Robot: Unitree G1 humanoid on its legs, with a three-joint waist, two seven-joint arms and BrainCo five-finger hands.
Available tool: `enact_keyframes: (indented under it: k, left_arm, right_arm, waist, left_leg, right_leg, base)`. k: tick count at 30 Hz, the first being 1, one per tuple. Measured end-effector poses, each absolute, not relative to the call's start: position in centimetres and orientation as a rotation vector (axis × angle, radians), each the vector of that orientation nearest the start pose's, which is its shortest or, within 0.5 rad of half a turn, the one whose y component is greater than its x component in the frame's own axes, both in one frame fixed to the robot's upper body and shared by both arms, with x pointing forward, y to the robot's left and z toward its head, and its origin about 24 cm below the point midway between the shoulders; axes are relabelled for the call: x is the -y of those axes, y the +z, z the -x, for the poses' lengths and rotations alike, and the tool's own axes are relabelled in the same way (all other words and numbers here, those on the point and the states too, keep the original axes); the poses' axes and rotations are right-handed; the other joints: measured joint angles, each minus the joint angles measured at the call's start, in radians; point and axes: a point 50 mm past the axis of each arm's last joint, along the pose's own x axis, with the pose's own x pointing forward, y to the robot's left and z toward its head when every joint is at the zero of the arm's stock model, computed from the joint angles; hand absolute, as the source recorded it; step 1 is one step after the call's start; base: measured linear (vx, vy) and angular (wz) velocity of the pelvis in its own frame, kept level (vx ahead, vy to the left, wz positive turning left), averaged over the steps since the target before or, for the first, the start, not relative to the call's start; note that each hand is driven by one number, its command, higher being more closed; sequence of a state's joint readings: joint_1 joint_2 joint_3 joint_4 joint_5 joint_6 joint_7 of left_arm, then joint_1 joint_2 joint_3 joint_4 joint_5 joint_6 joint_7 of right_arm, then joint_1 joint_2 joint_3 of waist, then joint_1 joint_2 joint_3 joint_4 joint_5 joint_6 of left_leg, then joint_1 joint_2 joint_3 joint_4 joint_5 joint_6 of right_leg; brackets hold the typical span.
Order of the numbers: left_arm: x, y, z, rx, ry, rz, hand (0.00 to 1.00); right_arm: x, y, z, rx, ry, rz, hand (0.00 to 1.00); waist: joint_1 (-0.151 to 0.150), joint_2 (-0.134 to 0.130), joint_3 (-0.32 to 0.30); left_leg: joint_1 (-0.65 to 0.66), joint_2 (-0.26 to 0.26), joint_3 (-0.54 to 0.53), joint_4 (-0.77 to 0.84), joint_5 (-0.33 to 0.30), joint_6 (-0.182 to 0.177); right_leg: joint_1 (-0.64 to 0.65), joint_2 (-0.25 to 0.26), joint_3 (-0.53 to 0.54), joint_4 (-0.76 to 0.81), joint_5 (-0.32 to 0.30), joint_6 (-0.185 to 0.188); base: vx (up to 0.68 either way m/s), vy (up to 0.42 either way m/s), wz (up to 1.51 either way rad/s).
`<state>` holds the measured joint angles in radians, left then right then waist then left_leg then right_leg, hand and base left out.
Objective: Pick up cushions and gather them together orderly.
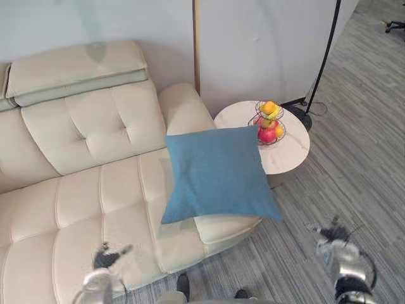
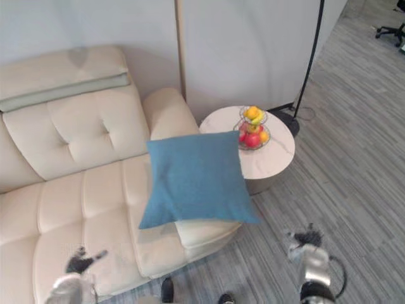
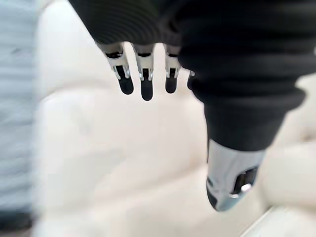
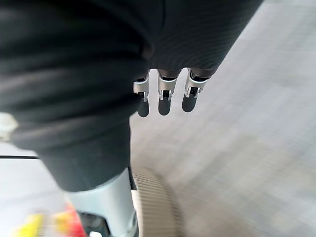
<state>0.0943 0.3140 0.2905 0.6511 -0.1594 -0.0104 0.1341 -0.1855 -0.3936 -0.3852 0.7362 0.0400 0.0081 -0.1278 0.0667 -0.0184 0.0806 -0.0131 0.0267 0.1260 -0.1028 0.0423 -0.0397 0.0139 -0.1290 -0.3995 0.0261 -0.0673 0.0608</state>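
A blue square cushion (image 1: 216, 172) lies on the right end of a cream leather sofa (image 1: 82, 190), its lower corner hanging past the seat's front edge. My left hand (image 1: 106, 258) hovers low over the sofa's front left seat, fingers (image 3: 144, 81) straight and holding nothing. Over the grey floor at the lower right is my right hand (image 1: 333, 244), open and empty, its fingers (image 4: 167, 94) straight. Both hands are well apart from the cushion.
A round white side table (image 1: 291, 142) stands right of the sofa's arm, carrying a wire basket of fruit (image 1: 269, 123). A black floor lamp pole (image 1: 326, 54) with its base (image 1: 297, 113) rises behind the table. An office chair's base (image 1: 395, 25) shows far right.
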Motion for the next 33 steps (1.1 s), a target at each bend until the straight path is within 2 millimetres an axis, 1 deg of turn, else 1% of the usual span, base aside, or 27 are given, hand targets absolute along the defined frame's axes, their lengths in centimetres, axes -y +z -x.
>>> enact_keyframes:
  k: [2,4,8,9,11,13,14,15,17,18,19,22,23,24,25,26,29,32,33]
  left_arm:
    - [-31.7,-6.2,-16.9,-0.562,0.582,-0.102,0.00]
    - [-31.5,-5.7,-18.0,-0.521,0.590,-0.078,0.00]
    - [-30.4,-4.2,-20.8,-0.432,0.561,-0.046,0.00]
    - [-29.5,-3.4,-22.2,-0.387,0.522,-0.044,0.00]
    - [-28.6,-3.2,-23.1,-0.373,0.500,-0.034,0.00]
    - [-26.9,-2.9,-24.3,-0.354,0.463,-0.004,0.00]
    - [-26.5,-2.8,-24.8,-0.347,0.447,0.003,0.00]
    - [-25.4,-2.5,-25.6,-0.333,0.417,0.012,0.00]
    - [-23.5,-1.8,-27.1,-0.304,0.356,0.012,0.00]
    - [-23.1,-1.4,-27.6,-0.290,0.337,0.011,0.00]
    - [-22.3,-0.6,-28.6,-0.262,0.306,0.009,0.00]
    - [-20.8,0.9,-30.3,-0.213,0.249,0.000,0.00]
    - [-20.1,1.9,-31.3,-0.183,0.226,-0.006,0.00]
    - [-19.3,2.7,-32.2,-0.162,0.208,-0.013,0.00]
    - [-18.8,3.2,-32.7,-0.150,0.194,-0.014,0.00]
    - [-17.8,4.2,-33.8,-0.126,0.162,-0.021,0.00]
    - [-16.2,5.8,-35.3,-0.099,0.137,-0.039,0.00]
    - [-15.4,7.6,-36.5,-0.054,0.132,-0.087,0.00]
    - [-15.3,8.2,-36.7,-0.037,0.135,-0.091,0.00]
  right_arm:
    - [33.6,-0.6,-24.7,-0.387,-0.579,0.195,0.00]
    - [32.9,-0.2,-25.7,-0.369,-0.545,0.198,0.00]
    - [30.6,0.8,-28.2,-0.321,-0.449,0.182,0.00]
    - [29.5,1.6,-29.4,-0.290,-0.410,0.162,0.00]
    - [28.6,2.0,-30.3,-0.271,-0.384,0.150,0.00]
    - [26.4,2.3,-31.5,-0.246,-0.336,0.089,0.00]
    - [25.7,2.5,-31.9,-0.239,-0.319,0.081,0.00]
    - [24.6,2.7,-32.4,-0.230,-0.290,0.075,0.00]
    - [23.4,3.2,-33.2,-0.211,-0.260,0.062,0.00]
    - [23.0,3.5,-33.6,-0.204,-0.253,0.059,0.00]
    - [22.5,4.4,-34.3,-0.180,-0.240,0.058,0.00]
    - [21.7,6.3,-35.6,-0.129,-0.224,0.060,0.00]
    - [21.5,7.3,-36.4,-0.109,-0.224,0.049,0.00]
    - [21.3,8.0,-36.8,-0.094,-0.227,0.055,0.00]
    - [21.1,8.4,-37.0,-0.082,-0.228,0.056,0.00]
    - [20.9,9.3,-37.5,-0.055,-0.229,0.053,0.00]
    - [20.3,10.5,-38.0,-0.012,-0.232,0.019,0.00]
    - [19.7,12.0,-38.4,0.042,-0.227,0.011,0.00]
    - [19.5,12.5,-38.4,0.068,-0.221,0.008,1.00]
  waist:
    - [0.003,0.000,0.000]
    - [0.008,-0.001,0.000]
    - [0.020,-0.003,0.006]
    - [0.029,-0.005,0.021]
    - [0.037,-0.004,0.030]
    - [0.043,-0.010,0.058]
    - [0.044,-0.014,0.071]
    - [0.046,-0.017,0.096]
    - [0.047,-0.017,0.121]
    - [0.048,-0.017,0.136]
    - [0.051,-0.017,0.172]
    - [0.053,-0.017,0.193]
    - [0.051,-0.015,0.229]
    - [0.049,-0.014,0.245]
    - [0.047,-0.013,0.247]
    - [0.044,-0.013,0.251]
    - [0.042,-0.013,0.271]
    - [0.041,-0.015,0.293]
    - [0.041,-0.014,0.300]
  left_leg:
    - [-0.019,0.001,0.000,0.000,0.000,0.000]
    - [-0.025,0.001,0.000,0.000,0.000,0.000]
    - [-0.043,0.001,-0.001,0.000,0.000,0.000]
    - [-0.059,0.003,-0.001,0.001,0.001,0.001]
    - [-0.073,0.005,-0.001,0.001,0.001,0.001]
    - [-0.091,0.005,-0.002,0.004,0.003,0.002]
    - [-0.099,0.004,-0.003,0.011,0.004,0.004]
    - [-0.115,0.003,-0.007,0.026,0.004,0.005]
    - [-0.158,0.005,-0.028,0.051,0.005,0.006]
    - [-0.163,0.006,-0.029,0.056,0.005,0.006]
    - [-0.165,0.008,-0.030,0.061,0.006,0.007]
    - [-0.232,0.013,-0.032,0.088,0.011,0.008]
    - [-0.233,0.015,-0.031,0.088,0.020,0.010]
    - [-0.247,0.017,-0.031,0.088,0.027,0.009]
    - [-0.262,0.017,-0.031,0.088,0.032,0.008]
    - [-0.294,0.021,-0.030,0.087,0.045,0.006]
    - [-0.327,0.034,-0.027,0.086,0.060,0.002]
    - [-0.352,0.042,-0.024,0.070,0.083,-0.002]
    - [-0.361,0.046,-0.023,0.059,0.093,-0.004]
  right_leg:
    - [-0.016,0.003,0.003,-0.004,0.004,-0.005]
    - [-0.015,0.006,0.009,-0.023,0.014,-0.010]
    - [-0.029,0.007,0.026,-0.032,0.021,-0.012]
    - [-0.046,0.009,0.025,-0.032,0.025,-0.013]
    - [-0.059,0.011,0.026,-0.035,0.036,-0.015]
    - [-0.067,0.014,0.028,-0.055,0.056,-0.015]
    - [-0.070,0.011,0.028,-0.057,0.059,-0.019]
    - [-0.076,0.009,0.028,-0.058,0.067,-0.019]
    - [-0.099,0.005,0.030,-0.056,0.073,-0.022]
    - [-0.103,0.005,0.032,-0.053,0.073,-0.022]
    - [-0.104,0.006,0.034,-0.047,0.073,-0.022]
    - [-0.167,0.007,0.039,-0.025,0.073,-0.023]
    - [-0.171,0.007,0.043,-0.021,0.073,-0.023]
    - [-0.191,0.009,0.045,-0.013,0.076,-0.027]
    - [-0.207,0.011,0.047,-0.008,0.078,-0.029]
    - [-0.247,0.013,0.049,0.007,0.080,-0.033]
    - [-0.288,0.020,0.056,0.017,0.089,-0.041]
    - [-0.337,0.024,0.066,0.045,0.088,-0.042]
    - [-0.354,0.025,0.068,0.051,0.089,-0.043]
  base:
    - [0.06,0.000,0.00]
    - [0.05,0.006,-0.02]
    - [0.02,0.007,-0.02]
    - [0.00,0.000,0.00]
    - [0.00,0.000,0.00]
    - [-0.02,0.035,0.02]
    - [-0.04,0.036,0.09]
    - [-0.05,0.039,0.16]
    - [-0.05,0.038,0.24]
    - [-0.06,0.024,0.14]
    - [-0.10,0.017,0.05]
    - [-0.11,0.010,-0.02]
    - [-0.11,0.000,-0.07]
    - [-0.13,0.002,-0.08]
    - [-0.13,0.011,-0.07]
    - [-0.10,0.013,-0.06]
    - [-0.09,-0.010,-0.07]
    - [-0.08,-0.013,-0.08]
    - [-0.08,-0.013,-0.07]
